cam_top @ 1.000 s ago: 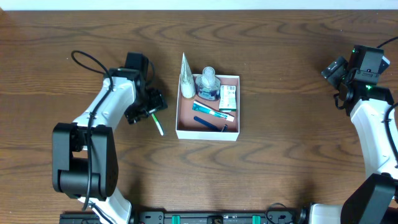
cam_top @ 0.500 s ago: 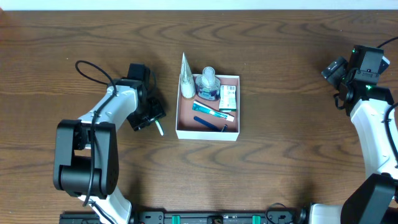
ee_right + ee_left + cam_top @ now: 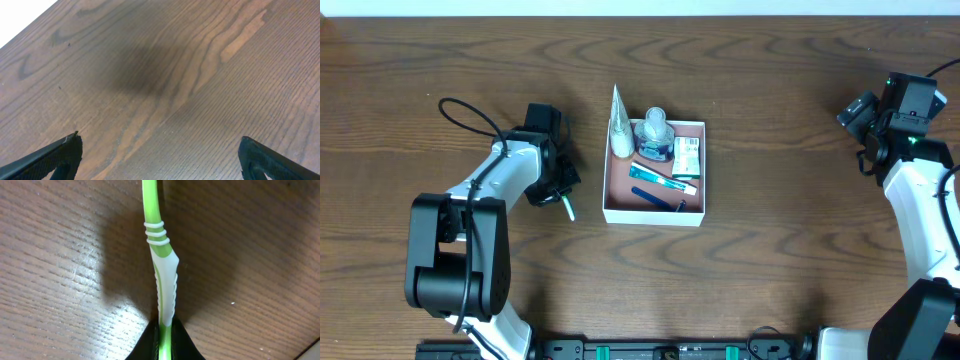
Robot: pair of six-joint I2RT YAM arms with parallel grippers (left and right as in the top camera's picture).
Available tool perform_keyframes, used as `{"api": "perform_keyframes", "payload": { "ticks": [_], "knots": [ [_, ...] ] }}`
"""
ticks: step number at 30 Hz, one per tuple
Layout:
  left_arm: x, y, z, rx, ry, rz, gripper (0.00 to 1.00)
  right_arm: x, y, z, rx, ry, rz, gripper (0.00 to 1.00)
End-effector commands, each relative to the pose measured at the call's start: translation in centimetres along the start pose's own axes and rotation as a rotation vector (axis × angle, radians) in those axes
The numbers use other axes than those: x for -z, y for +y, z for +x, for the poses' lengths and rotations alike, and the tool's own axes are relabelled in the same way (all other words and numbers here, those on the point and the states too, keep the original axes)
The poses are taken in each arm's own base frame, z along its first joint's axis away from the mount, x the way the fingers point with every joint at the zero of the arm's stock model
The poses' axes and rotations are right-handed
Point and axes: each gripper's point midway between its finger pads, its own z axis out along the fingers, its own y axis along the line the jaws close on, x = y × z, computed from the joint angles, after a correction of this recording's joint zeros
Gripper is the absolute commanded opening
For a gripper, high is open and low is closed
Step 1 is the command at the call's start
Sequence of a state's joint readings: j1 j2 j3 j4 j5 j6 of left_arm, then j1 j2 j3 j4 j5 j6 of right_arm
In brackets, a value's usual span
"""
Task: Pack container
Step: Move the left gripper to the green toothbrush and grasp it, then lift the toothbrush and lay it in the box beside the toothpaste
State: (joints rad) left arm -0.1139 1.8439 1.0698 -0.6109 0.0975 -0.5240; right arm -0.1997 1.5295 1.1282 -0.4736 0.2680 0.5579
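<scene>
Tabletop (image 3: 770,250) of dark wood grain fills the overhead view, with 2 white-and-black arms reaching in from the near edge. The container (image 3: 654,218), a shallow square box with white walls and a reddish-brown floor, sits mid-table between the arms, nearer the left one.

Inside it:
- A white cone-shaped tube (image 3: 619,125) leans over the far-left wall.
- A clear bottle (image 3: 654,130) stands at the far side.
- A green-and-white packet (image 3: 687,157) lies by the right wall.
- A teal-and-white tube (image 3: 663,179) lies slantwise across the middle.
- A dark blue stick (image 3: 655,198) lies by the near wall; what it is cannot be made out.

The left gripper (image 3: 558,188) is just left of the container. Its body covers most of a green-and-white toothbrush (image 3: 567,207), with only a short end poking out toward the near side. The left wrist view shows what the overhead hides: black fingers (image 3: 185,350) pinched on the ribbed handle. The handle runs out of the top of the frame, so the head is cut off. Whether the brush touches the wood cannot be told.

The right gripper (image 3: 858,108) hovers at the far right, well apart from the container. Its wrist view shows 2 fingertips (image 3: 55,157) spread wide above the wood.
</scene>
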Motion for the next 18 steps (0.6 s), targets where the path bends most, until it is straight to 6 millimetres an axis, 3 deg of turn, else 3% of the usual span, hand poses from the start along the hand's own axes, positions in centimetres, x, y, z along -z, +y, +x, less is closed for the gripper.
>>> {"api": "perform_keyframes", "payload": {
  "ticks": [1,4,7,14,18],
  "knots": [
    [-0.9,0.9,0.2,-0.015,0.005,-0.044,0.06,-0.1,-0.3,-0.2,0.002,-0.006,0.010,0.99],
    [0.6,0.2,-0.8,-0.069,-0.016,-0.031,0.06,-0.1,-0.3,-0.2,0.002,-0.006,0.010,0.99],
    [3.9,-0.6,-2.5,-0.143,-0.057,-0.009,0.06,-0.1,-0.3,-0.2,0.002,-0.006,0.010,0.99],
    [17.6,-4.4,-6.9,-0.441,-0.339,0.104,0.06,-0.1,-0.3,-0.2,0.002,-0.006,0.010,0.99],
    [24.2,-8.2,-4.9,-0.818,-0.526,0.213,0.06,-0.1,-0.3,-0.2,0.001,-0.006,0.010,0.99]
  ]
}}
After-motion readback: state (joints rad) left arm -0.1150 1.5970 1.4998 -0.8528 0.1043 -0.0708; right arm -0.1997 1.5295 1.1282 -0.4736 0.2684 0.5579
